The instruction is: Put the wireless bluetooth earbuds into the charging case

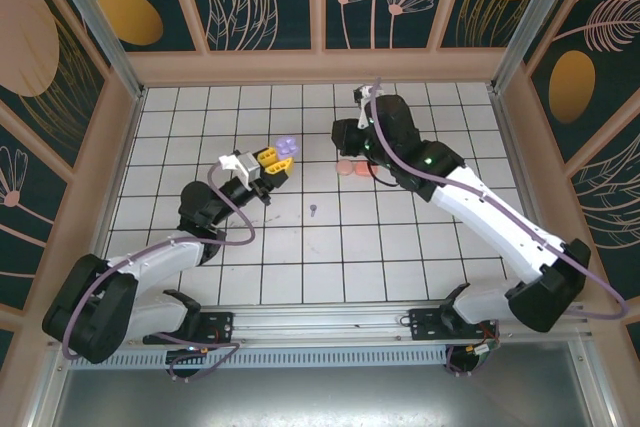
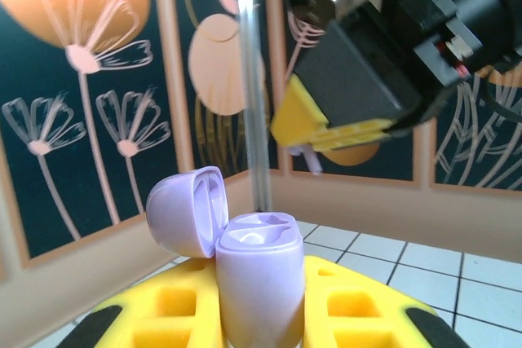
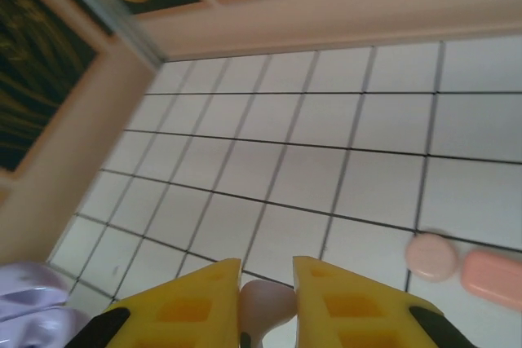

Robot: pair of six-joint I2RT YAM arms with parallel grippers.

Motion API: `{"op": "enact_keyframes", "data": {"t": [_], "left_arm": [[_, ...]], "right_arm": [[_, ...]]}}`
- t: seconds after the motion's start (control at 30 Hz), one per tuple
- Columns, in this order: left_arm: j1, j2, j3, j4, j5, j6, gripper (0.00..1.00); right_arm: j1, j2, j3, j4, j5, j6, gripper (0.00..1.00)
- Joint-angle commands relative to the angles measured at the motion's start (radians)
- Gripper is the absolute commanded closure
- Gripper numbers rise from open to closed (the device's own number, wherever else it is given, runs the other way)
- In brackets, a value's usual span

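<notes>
My left gripper (image 1: 272, 160) is shut on an open lilac charging case (image 1: 287, 149) and holds it upright above the floor. In the left wrist view the case (image 2: 259, 283) stands between the yellow fingers (image 2: 359, 299), lid (image 2: 188, 209) swung back to the left. My right gripper (image 3: 267, 270) is shut on a pale mauve earbud (image 3: 265, 303), bulb pinched between the yellow fingers. In the left wrist view that gripper (image 2: 326, 129) hangs above and to the right of the case. A small purple earbud (image 1: 314, 210) lies on the tiles.
A closed salmon-pink case (image 1: 349, 168) lies flat on the tiles under the right arm, and the right wrist view has this pink case (image 3: 492, 276) at its right edge. Wooden walls (image 1: 320, 67) with floral panels ring the white tiled floor (image 1: 400, 247).
</notes>
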Motion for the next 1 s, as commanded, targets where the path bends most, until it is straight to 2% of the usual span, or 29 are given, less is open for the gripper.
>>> {"op": "enact_keyframes", "data": {"t": [0.0,0.33,0.6,0.97], "left_arm": [[-0.022,0.020,0.016,0.108,0.059,0.080,1.00],[-0.055,0.073,0.065,0.159,0.098,0.067,1.00],[-0.060,0.100,0.073,0.233,0.118,0.008,1.00],[-0.063,0.101,0.100,0.204,0.126,-0.032,1.00]], "right_arm": [[-0.003,-0.064,-0.053,0.151,-0.151,-0.101,0.78],[0.006,-0.149,-0.144,0.304,-0.349,-0.126,0.78],[0.053,-0.139,-0.153,0.351,-0.346,-0.125,0.78],[0.084,-0.098,-0.159,0.368,-0.335,-0.120,0.79]]}}
